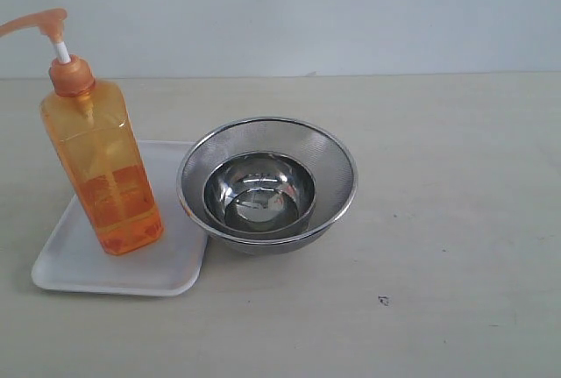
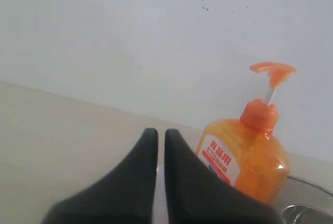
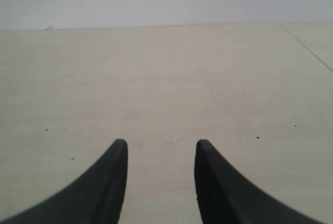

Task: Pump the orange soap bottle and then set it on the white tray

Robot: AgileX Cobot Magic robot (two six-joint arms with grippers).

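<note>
- Orange soap bottle: stands upright on the white tray, near its middle. The pump head is raised on its white stem, with the spout pointing left. Nothing grips the bottle. Judged from this, the placing step looks met; whether the pump was pressed cannot be told.
- White tray: lies flat on the table. Its right edge meets the mesh bowl (touching or tucked under, unclear).
- Mesh strainer bowl: sits beside the tray with a smaller polished steel bowl nested inside. It is probably the catch basin for soap, though the spout points away from it.
- Left gripper: clenched, fingers all but meeting and nothing between them. It sits near the bottle's label but apart from it, so it looks to have let go.
- Right gripper: partly closed and empty, with only bare table showing between its parted jaws. It looks parked clear of the work.
</note>
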